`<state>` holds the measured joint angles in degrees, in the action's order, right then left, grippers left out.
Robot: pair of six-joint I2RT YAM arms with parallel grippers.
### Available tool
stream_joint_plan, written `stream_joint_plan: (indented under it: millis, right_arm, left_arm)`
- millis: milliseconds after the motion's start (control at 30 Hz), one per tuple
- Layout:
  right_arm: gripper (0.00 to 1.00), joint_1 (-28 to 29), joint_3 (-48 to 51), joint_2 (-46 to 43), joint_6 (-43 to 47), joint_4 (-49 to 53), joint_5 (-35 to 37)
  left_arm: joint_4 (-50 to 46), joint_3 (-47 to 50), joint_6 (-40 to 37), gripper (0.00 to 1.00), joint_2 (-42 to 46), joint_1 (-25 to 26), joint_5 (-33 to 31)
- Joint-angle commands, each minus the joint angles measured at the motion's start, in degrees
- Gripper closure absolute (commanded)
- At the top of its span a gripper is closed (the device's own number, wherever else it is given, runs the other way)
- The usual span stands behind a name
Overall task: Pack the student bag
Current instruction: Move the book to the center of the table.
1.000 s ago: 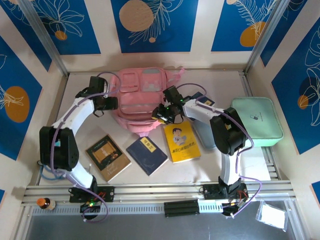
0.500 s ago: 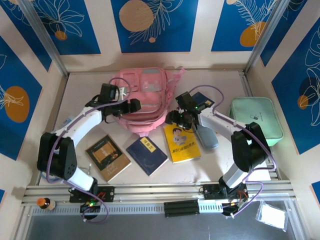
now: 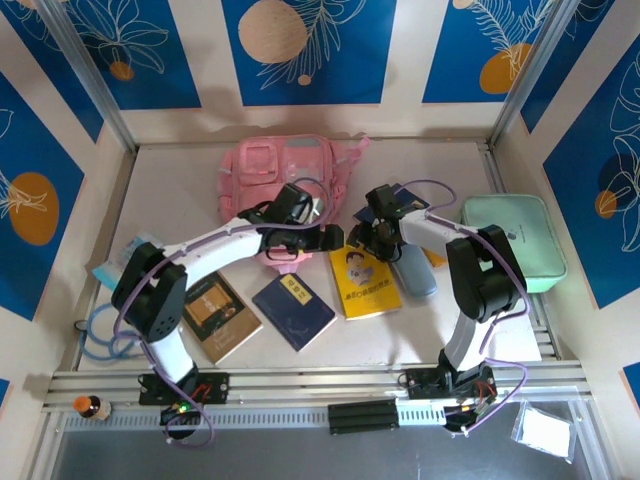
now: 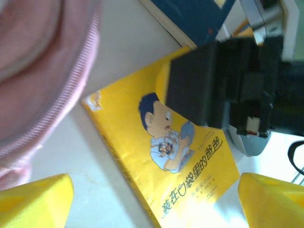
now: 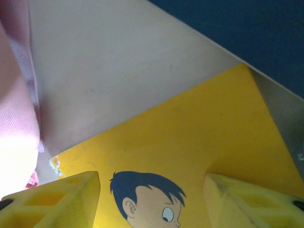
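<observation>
My left end effector [image 4: 154,202] has its two yellow fingers [image 4: 35,202] spread wide, and nothing is caught between them. Directly under it lies the yellow book [image 4: 190,175] with a cartoon boy on the cover, flat on the table [image 4: 123,52]. Close on one side of this end effector I see the pink zip edge of the student bag [image 4: 38,71], with a strip of bare table between the bag and the book.

My right end effector [image 5: 152,202] is also spread, and its fingers [image 5: 57,199] hold nothing. It hangs over the upper corner of the same yellow book, with the boy's head just between the fingers. The pink fabric of the bag is just beside that corner. In the view from above, the two end effectors face each other very near, over the far end of the book, and the bag lies beyond them toward the back wall.

Further out from the right end effector there is a second blue book [image 4: 194,19] behind it, a grey-blue pouch [image 3: 412,270] just beside the yellow book, and a mint-green case [image 3: 512,240] well apart. On the near side of the left end effector lie a dark blue book [image 3: 293,310] and a brown book [image 3: 215,315].
</observation>
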<state>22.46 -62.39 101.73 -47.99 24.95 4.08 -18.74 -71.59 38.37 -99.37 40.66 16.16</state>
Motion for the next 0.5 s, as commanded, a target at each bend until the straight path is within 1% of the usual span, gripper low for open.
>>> stream_joint_plan:
  millis: [0,133,233,300,400,467]
  right_arm:
    - [0.40,-0.9,0.0,1.1,-3.2,4.0,6.5]
    - [0.41,-1.3,1.0,-1.9,-3.2,2.3,6.0]
    - [0.42,-1.3,1.0,-4.4,-3.0,2.1,6.6]
    - [0.42,-1.4,1.3,-5.6,-3.2,2.5,8.2]
    - [0.42,-1.6,1.8,-6.1,-3.1,3.3,9.1]
    - [0.42,-1.8,2.4,-5.9,-2.5,3.0,8.1]
  left_arm:
    - [0.4,-1.4,3.1,0.16,-2.4,2.5,-3.7]
    - [-0.9,-4.0,4.3,0.24,-6.9,4.2,-3.3]
    - [-1.9,-5.3,5.7,0.30,-9.4,4.8,-5.4]
    - [-3.1,-5.7,8.2,0.34,-10.6,4.8,-7.1]
    - [0.1,-4.4,12.0,0.39,-11.7,5.0,-5.8]
    - [1.3,-3.8,13.9,0.40,-12.0,5.4,-6.1]
